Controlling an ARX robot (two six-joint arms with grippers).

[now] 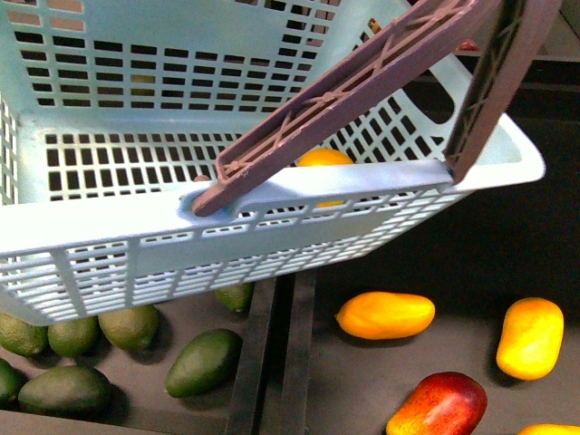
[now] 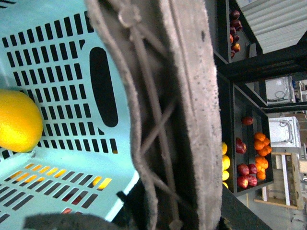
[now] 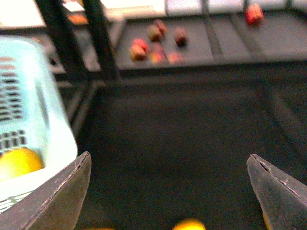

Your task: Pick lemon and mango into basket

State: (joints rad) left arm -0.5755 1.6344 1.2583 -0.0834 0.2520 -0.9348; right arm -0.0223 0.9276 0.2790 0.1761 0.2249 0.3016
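The light-blue basket [image 1: 272, 195] hangs tilted above the shelf, brown handles [image 1: 362, 82] raised. A yellow lemon [image 1: 323, 157] lies inside it, also seen in the left wrist view [image 2: 17, 120] and the right wrist view [image 3: 17, 163]. An elongated orange-yellow mango [image 1: 385, 314] lies on the dark shelf below the basket's front right. My left gripper [image 2: 144, 215] is shut on the basket's brown handle [image 2: 168, 96]; its fingers are mostly hidden. My right gripper [image 3: 168, 160] is open and empty above the shelf, beside the basket [image 3: 29, 96], with a blurred yellow fruit [image 3: 189, 224] below it. Neither gripper shows in the front view.
Several green avocados [image 1: 204, 361] lie at front left, past a black divider [image 1: 272, 362]. A shorter yellow-orange fruit [image 1: 530, 337] and a dark red mango [image 1: 439, 403] lie at right. Tangerines [image 2: 261, 143] and red fruits [image 3: 144, 48] sit on farther shelves.
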